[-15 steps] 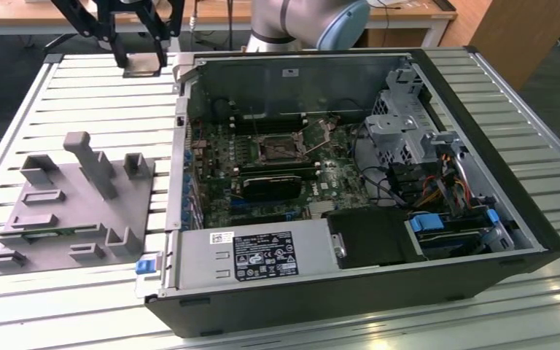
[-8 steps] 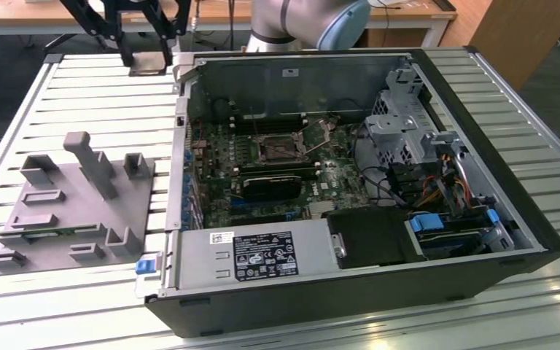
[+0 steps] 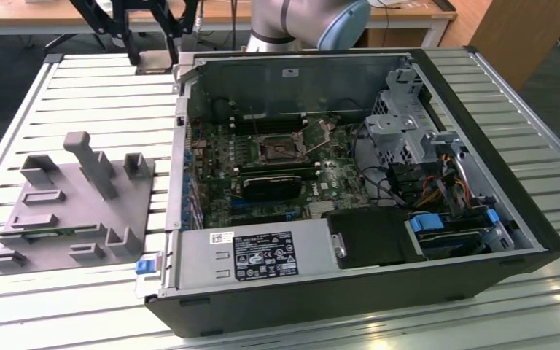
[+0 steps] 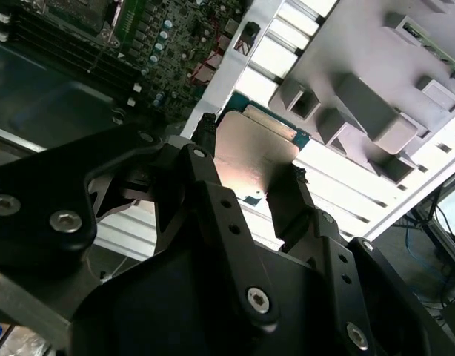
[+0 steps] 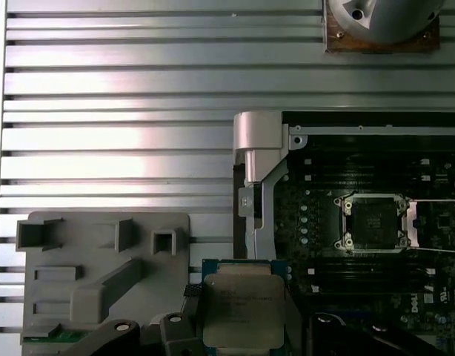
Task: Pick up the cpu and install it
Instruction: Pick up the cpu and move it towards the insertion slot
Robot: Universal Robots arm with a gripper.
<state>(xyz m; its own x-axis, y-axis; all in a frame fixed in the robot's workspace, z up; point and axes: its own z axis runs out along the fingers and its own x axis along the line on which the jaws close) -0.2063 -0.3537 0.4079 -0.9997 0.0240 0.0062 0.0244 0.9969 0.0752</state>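
1. We are seeing the jaws closed on the cpu (image 4: pixel 257 144), pinching it by two opposite edges; its silvery top is facing the camera in the second wrist view.
2. We are finding the cpu hanging over the slatted worktop (image 5: pixel 124 89), between the grey tray (image 5: pixel 79 256) and the outer wall of the open computer case (image 3: pixel 358 299), just outside that wall. We cannot tell how far above the slats it is hanging.
3. In the exterior view we are picking out the black jaws at the case's far corner, toward the exterior view's left, with the cpu under them.
4. We are looking at the motherboard (image 3: pixel 260 175) lying inside the case. Its dark socket (image 5: pixel 374 221) is sitting bare, with the metal frame swung open beside it, well apart from the cpu.
5. We are seeing the grey tray resting on the worktop just beside the case, on the exterior view's left.
6. In the first wrist view, the arm's base (image 5: pixel 379 22) is standing on the worktop beyond the case.
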